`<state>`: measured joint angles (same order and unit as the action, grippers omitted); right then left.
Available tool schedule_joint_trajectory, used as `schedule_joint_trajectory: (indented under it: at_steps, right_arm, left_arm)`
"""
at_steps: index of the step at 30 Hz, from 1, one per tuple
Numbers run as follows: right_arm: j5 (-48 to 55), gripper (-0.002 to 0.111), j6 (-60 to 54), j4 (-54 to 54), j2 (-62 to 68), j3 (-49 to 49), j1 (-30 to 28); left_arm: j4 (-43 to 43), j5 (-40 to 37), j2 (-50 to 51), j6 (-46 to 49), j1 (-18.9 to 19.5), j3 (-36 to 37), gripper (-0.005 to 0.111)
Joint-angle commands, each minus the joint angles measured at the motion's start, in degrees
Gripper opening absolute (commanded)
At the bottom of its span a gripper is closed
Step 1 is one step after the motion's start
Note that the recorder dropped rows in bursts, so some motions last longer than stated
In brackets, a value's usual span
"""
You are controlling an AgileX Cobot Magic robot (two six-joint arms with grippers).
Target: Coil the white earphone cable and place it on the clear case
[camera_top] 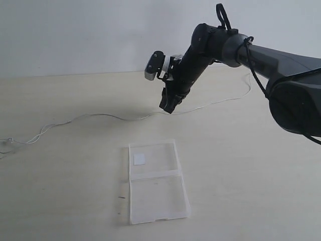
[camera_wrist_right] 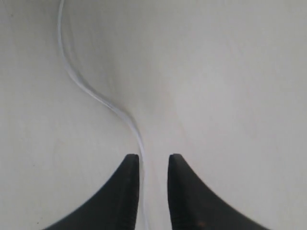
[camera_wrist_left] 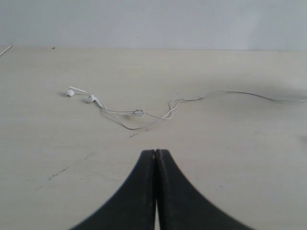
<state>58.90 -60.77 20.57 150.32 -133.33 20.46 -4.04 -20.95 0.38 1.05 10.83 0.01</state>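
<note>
Black R gripper (camera_wrist_right: 153, 160) angled down, jaws apart astride cable (camera_wrist_right: 111, 106).

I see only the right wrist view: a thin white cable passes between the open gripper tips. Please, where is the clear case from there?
Observer: The clear case lies opened flat on the table. In the exterior view it is nearer to the camera than the right gripper, and the cable is not on it.
Operator: How far does the cable go?
Observer: The white earphone cable stretches uncoiled to the left edge of the exterior view. The left wrist view shows its two earbuds lying at that end.
Operator: Does the left gripper hold it?
Observer: No. The left gripper is shut and empty, and the earbuds lie apart from it.
</note>
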Motion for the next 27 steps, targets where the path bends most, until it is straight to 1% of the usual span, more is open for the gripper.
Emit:
schedule_joint_trajectory:
  at_steps: [1, 20, 27]
  right_arm:
    - [-0.2, 0.023, -0.3, 2.1, -0.2, 0.3, -0.1]
    - [-0.7, 0.023, -0.3, 2.9, 3.8, 0.4, -0.1]
    - [-2.9, 0.023, 1.0, -0.4, 5.4, 0.4, -0.1]
  left_arm:
    - [-0.5, 0.7, -0.4, 0.3, -0.3, 0.0, 0.000]
    - [-0.5, 0.7, -0.4, 0.3, -0.3, 0.0, 0.000]
    - [-0.5, 0.7, -0.4, 0.3, -0.3, 0.0, 0.000]
